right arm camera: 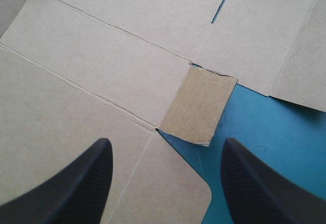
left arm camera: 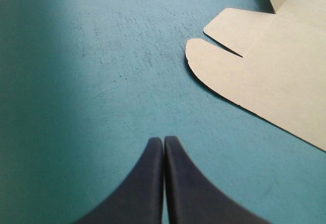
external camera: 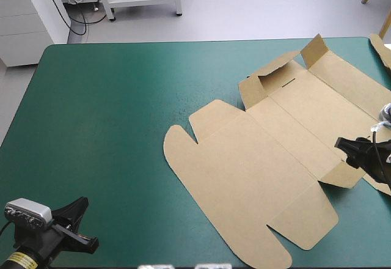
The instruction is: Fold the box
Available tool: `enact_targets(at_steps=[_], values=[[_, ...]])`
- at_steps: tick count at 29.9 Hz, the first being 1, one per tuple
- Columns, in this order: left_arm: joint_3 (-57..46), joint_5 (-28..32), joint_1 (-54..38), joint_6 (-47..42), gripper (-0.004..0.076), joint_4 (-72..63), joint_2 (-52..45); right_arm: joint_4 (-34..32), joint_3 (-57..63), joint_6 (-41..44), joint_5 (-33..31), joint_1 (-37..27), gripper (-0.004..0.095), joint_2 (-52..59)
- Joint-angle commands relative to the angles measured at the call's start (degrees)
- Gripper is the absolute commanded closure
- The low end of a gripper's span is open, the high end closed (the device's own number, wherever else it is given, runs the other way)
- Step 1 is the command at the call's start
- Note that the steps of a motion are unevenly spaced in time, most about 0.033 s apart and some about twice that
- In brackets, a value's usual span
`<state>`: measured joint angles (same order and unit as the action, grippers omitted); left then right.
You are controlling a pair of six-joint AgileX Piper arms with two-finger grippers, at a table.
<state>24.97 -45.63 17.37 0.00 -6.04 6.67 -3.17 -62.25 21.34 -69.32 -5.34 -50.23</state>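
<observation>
The brown box (external camera: 269, 159) lies as a cut sheet on the right half of the teal-green table, its rounded lid toward the front. Two far flaps (external camera: 269, 79) stand raised, and a small side flap (external camera: 342, 174) is tipped up at the right. My right gripper (external camera: 343, 148) hovers open just over that side. In the right wrist view the small flap (right arm camera: 201, 107) stands just ahead of the gap between the open gripper's (right arm camera: 167, 142) fingers. My left gripper (external camera: 76, 211) is shut at the front left corner, far from the board. In the left wrist view this gripper (left arm camera: 163, 143) points over bare cover, with the box's rounded tab (left arm camera: 244, 66) ahead and to the side.
Another piece of brown board (external camera: 382, 49) shows at the table's far right edge. Bare teal-green cover (external camera: 104, 128) fills the left half of the table.
</observation>
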Motion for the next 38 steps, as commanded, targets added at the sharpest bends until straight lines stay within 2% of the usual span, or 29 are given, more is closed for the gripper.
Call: enact_targets(at_steps=[1,4,10,24,27,31,38], values=[[1.32,4.39,-0.03,0.0,0.0732,-0.43,0.97,0.05,-0.51,2.28,2.29,-0.27,0.033,0.1],[1.32,4.39,-0.03,0.0,0.0732,-0.43,0.97,1.81,2.0,2.28,2.29,-0.27,0.033,0.1],[1.32,4.39,-0.03,0.0,0.0732,0.18,0.97,1.13,8.43,4.0,2.29,-0.27,0.033,0.1],[1.32,4.29,-0.03,0.3,0.0732,0.86,0.97,-4.52,9.91,6.95,2.29,-1.1,0.0343,-0.16],[1.32,4.29,-0.03,0.3,0.0732,0.86,0.97,-3.04,10.02,5.04,2.29,-4.35,0.0378,-0.4],[1.32,4.29,-0.03,0.42,0.0732,0.76,0.97,1.98,10.22,-1.84,2.85,-12.55,0.0384,-0.4],[1.32,4.29,-0.03,0.42,0.0732,0.76,0.97,13.89,13.84,-18.28,5.0,-27.96,0.0384,-2.27]])
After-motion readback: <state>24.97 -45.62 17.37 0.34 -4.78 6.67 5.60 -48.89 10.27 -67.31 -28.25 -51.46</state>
